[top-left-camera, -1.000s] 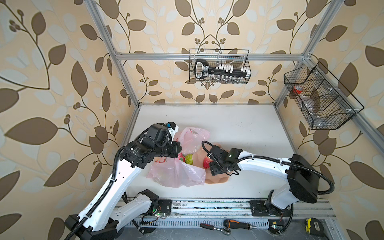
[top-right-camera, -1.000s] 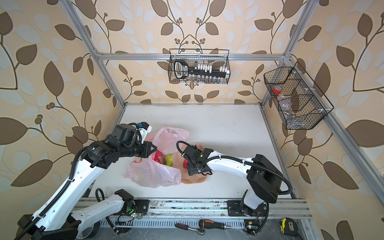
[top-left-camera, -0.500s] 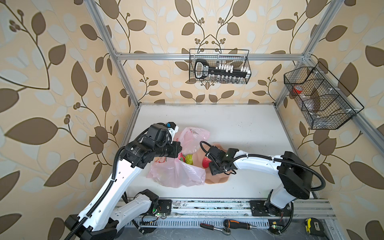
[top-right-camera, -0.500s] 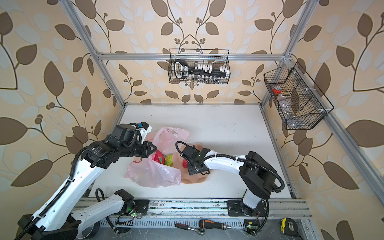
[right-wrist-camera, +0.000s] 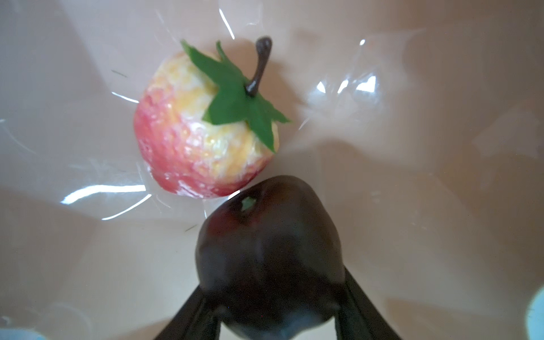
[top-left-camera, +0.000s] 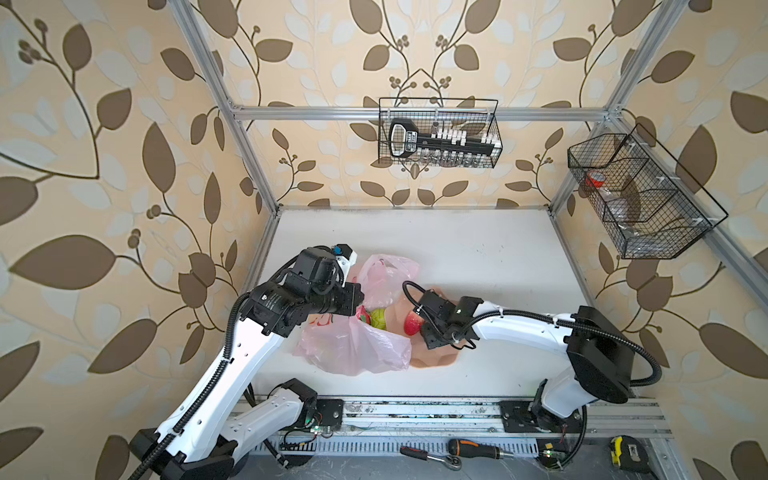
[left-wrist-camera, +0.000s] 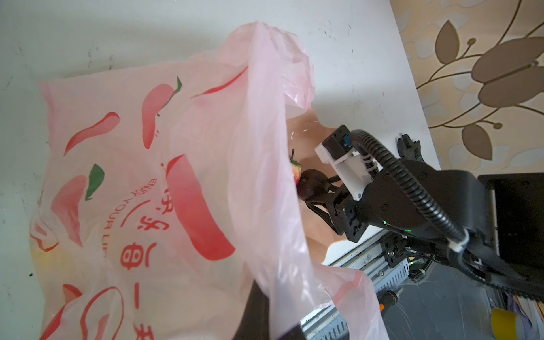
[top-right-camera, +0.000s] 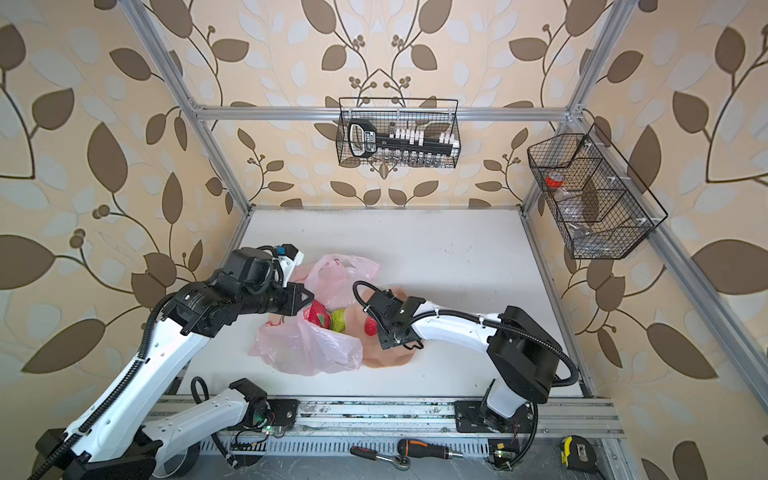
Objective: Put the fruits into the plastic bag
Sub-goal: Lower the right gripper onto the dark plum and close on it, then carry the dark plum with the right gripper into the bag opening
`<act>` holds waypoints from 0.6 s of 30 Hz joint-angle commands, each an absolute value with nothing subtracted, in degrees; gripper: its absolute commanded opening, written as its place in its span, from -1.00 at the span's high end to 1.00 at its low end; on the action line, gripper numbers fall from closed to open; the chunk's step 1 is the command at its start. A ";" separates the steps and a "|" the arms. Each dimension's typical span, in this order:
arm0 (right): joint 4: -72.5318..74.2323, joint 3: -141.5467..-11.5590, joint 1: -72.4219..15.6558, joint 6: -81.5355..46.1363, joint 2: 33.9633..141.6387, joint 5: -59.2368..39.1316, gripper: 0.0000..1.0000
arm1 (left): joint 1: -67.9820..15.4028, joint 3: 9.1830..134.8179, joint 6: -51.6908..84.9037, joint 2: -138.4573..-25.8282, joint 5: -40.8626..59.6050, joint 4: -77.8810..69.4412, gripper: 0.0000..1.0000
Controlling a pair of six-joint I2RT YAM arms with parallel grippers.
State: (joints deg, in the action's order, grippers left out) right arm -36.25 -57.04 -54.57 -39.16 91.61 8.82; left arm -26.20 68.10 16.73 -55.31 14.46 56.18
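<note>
On plate, right fingers clasp glossy dark plum; left fingers pinched on pink bag.

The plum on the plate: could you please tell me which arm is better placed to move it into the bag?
Right. The right gripper grips the plum on the plate, beside the mouth of the bag; the left gripper is shut on that bag, holding it open.

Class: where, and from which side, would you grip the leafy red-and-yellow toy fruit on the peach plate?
Best come from above and pinch the red-and-yellow toy fruit across its round body, clear of the green leaf and thin stem, avoiding the side nearest the dark glossy plum.
</note>
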 commanded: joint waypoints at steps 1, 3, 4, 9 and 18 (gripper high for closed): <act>-37.70 -56.43 -54.26 -38.97 88.73 10.06 0.05 | -25.93 68.56 16.08 -55.37 14.45 56.52 1.00; -38.12 -56.34 -54.21 -39.14 86.91 10.11 0.05 | -25.93 68.54 16.03 -55.30 14.38 56.60 1.00; -38.17 -56.17 -54.03 -39.29 85.67 9.94 0.05 | -25.93 68.58 16.01 -55.36 14.37 56.60 1.00; -35.28 -53.38 -51.68 -40.59 77.83 5.88 0.07 | -25.93 68.49 15.99 -55.47 14.35 56.62 1.00; -14.11 -42.38 -41.97 -50.65 66.68 -15.47 0.09 | -25.93 68.73 15.95 -55.90 14.53 56.44 1.00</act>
State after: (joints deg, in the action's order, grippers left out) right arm -23.59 -44.86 -43.48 -45.56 68.12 -5.96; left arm -26.20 68.10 16.73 -55.68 14.46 56.18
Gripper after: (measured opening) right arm 0.523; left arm 0.046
